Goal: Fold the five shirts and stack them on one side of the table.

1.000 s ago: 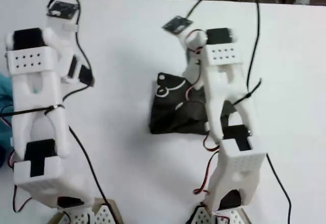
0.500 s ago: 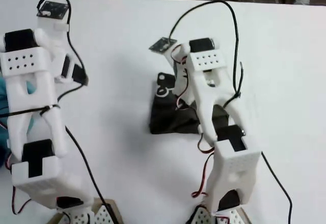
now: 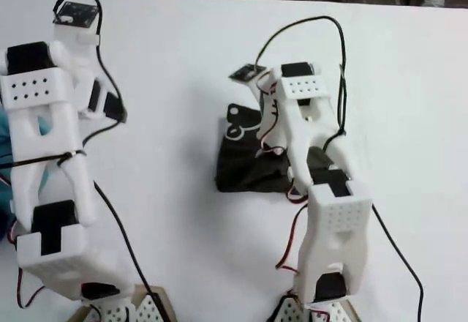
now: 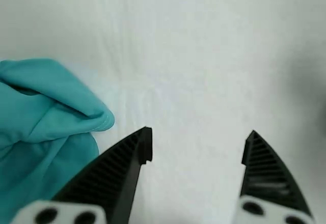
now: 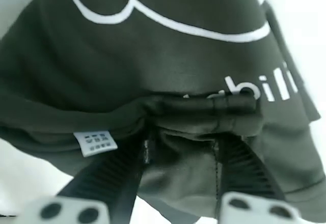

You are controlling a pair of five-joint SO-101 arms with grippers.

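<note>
Black shirt (image 3: 245,162) lies bunched, partly folded, near the middle of the table (image 3: 175,36), white print facing up. In the right wrist view the shirt (image 5: 153,46) shows a small white label (image 5: 95,141) at its hem. Right gripper (image 5: 183,143) is down on it, jaws still apart at a ridge of fabric. Teal shirt (image 3: 6,140) sits crumpled at the table's left edge, beside the left arm (image 3: 44,132). Left gripper (image 4: 198,137) hangs over bare table just beside the teal shirt (image 4: 41,117), jaws spread, holding nothing.
</note>
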